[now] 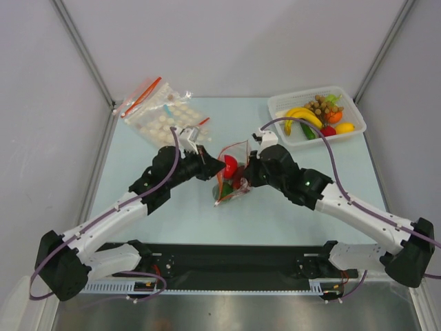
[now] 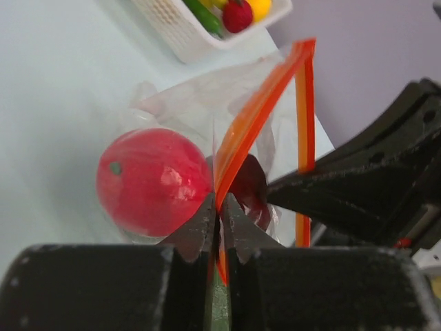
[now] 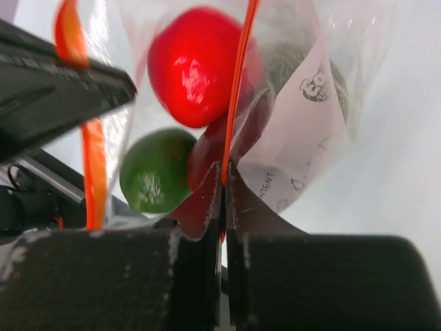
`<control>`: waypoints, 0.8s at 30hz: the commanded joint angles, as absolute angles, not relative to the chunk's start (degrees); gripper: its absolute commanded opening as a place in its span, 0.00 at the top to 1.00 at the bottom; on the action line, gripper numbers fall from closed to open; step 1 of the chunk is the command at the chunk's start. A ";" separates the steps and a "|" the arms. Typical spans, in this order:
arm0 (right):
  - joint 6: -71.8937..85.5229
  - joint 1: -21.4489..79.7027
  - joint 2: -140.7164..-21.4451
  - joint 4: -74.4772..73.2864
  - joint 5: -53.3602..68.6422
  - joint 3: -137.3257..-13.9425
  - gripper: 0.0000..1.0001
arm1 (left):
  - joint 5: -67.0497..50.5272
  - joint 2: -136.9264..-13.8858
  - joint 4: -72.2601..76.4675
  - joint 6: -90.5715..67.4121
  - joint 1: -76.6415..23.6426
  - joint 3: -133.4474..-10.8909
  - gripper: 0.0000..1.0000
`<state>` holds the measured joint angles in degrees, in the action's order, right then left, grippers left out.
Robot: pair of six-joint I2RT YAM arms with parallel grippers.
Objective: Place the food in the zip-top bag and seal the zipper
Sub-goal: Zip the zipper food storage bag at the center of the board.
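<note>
Mid-tabletop (image 1: 289, 214), left pincer (image 2: 219, 221) and right pincer (image 3: 224, 189) each clamp the zipper (image 2: 255, 116); a slip could spill the red fruit (image 3: 193, 65) at twelve o'clock.

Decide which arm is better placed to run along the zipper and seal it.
Probably left: left gripper pinches the zipper partway along one side, with more of it ahead; right gripper can anchor the bag.

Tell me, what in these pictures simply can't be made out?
- Top view: whether the zipper is sealed along the bag; too small from up there.
- Left wrist view: the zipper's lower end, hidden behind the shut left gripper; the basket, cut off by the top edge.
- Right wrist view: the label print, mostly blurred and folded.
</note>
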<state>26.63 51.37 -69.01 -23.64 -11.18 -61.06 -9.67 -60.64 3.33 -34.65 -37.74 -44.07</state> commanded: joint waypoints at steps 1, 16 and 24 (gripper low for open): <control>30.40 50.80 -65.13 -19.94 -13.70 -60.73 1.00 | -19.77 -62.04 9.67 -34.81 -40.07 -48.77 0.88; 44.38 40.78 -59.51 -11.60 -9.40 -50.36 1.00 | -27.78 -68.99 15.30 -32.00 -40.96 -49.13 0.34; 46.67 39.55 -59.59 -12.14 -14.06 -49.13 1.00 | -23.38 -64.87 13.27 -26.56 -41.22 -47.73 0.00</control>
